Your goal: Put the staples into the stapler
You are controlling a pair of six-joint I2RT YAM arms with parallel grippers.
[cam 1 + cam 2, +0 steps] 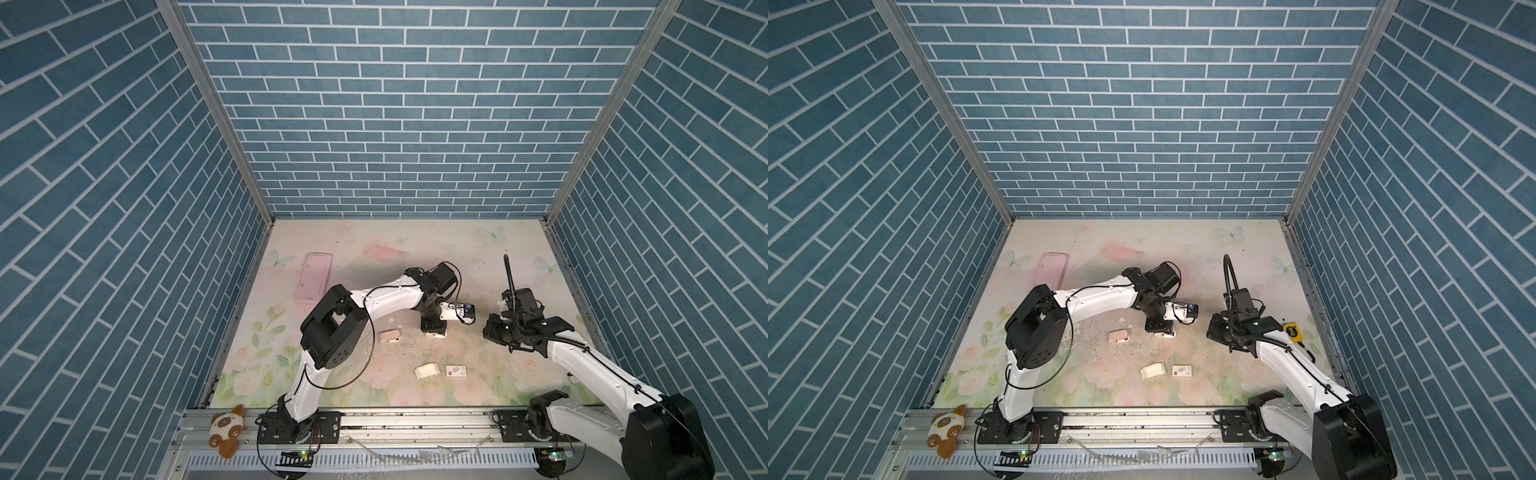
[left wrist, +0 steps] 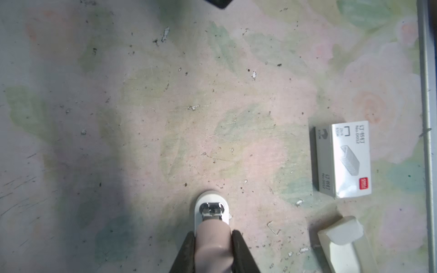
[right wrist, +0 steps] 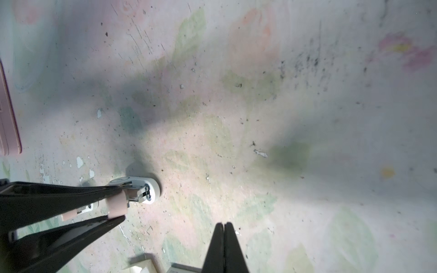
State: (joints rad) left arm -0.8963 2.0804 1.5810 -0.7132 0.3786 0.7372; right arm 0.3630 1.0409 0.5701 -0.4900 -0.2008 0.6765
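Stapler (image 2: 211, 209) is sitting near mid-bench with my left claw (image 2: 212, 234) grasping its pink top, so I am steadying it there and aiming to open my clenched, empty right claw (image 3: 224, 225) over the tray (image 1: 426, 370) beside the sleeve (image 1: 457, 371) toward the front edge, staples themselves not showing.

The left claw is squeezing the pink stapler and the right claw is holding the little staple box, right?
Not quite. The left gripper is squeezing the stapler, but the right gripper holds nothing: its jaws are shut and empty in the right wrist view. The staple box lies on the table, as the left wrist view shows.
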